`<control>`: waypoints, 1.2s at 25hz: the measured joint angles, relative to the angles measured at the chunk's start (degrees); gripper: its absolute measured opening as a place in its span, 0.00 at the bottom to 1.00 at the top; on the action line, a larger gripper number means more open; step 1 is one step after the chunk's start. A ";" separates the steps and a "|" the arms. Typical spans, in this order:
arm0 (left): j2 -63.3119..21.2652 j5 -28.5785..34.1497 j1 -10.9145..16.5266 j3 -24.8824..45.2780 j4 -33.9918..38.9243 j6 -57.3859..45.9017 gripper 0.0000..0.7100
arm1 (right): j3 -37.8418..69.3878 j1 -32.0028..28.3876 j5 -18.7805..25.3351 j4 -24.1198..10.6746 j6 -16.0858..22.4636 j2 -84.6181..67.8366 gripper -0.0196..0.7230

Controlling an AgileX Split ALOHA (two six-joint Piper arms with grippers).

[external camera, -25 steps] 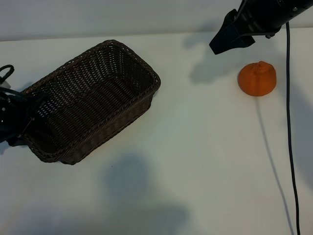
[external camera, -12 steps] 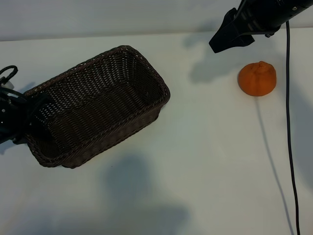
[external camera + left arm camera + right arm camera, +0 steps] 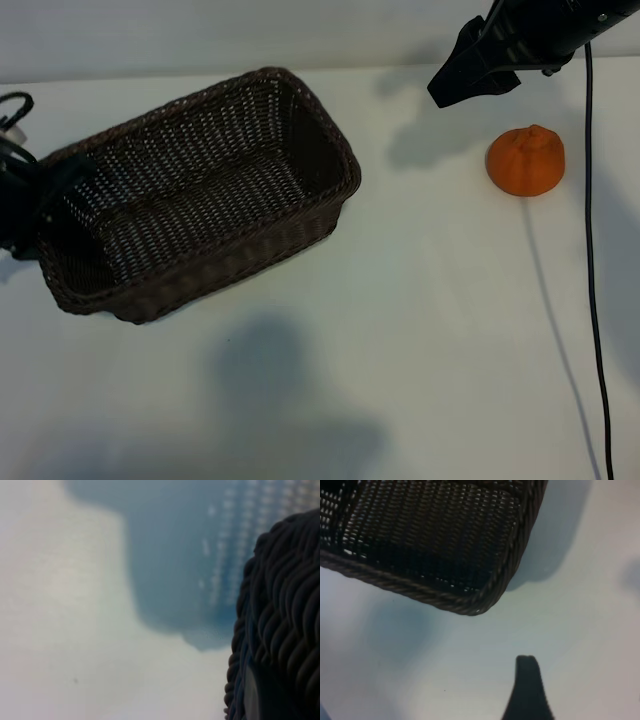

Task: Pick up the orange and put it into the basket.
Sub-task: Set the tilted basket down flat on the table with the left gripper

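The orange (image 3: 526,160) sits on the white table at the right, free of any grip. My right gripper (image 3: 475,68) hovers behind and to the left of it, open and empty; only one of its dark fingers (image 3: 527,687) shows in the right wrist view. The dark brown wicker basket (image 3: 230,262) is held up off the table at the left, empty. My left gripper (image 3: 45,200) is shut on the rim of its left end, with the braided rim (image 3: 280,605) filling the side of the left wrist view. The basket's near corner (image 3: 470,607) also shows in the right wrist view.
A black cable (image 3: 592,250) hangs from the right arm and runs down the table's right side, past the orange. White tabletop lies between basket and orange. Shadows fall on the front of the table.
The basket has turned and shifted with my left gripper: its right end moved to the right. The right arm and the orange have not moved.
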 joint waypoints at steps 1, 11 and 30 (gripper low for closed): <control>0.00 1.75 0.00 -1.21 0.00 0.00 0.21 | 0.00 0.00 0.00 0.00 0.00 0.00 0.71; -0.53 11.00 0.00 -12.89 0.33 0.03 0.21 | 0.00 0.00 -0.01 0.00 0.00 0.00 0.71; -1.31 11.71 -0.07 -13.81 3.06 2.25 0.21 | 0.00 0.00 -0.06 0.00 0.00 0.00 0.71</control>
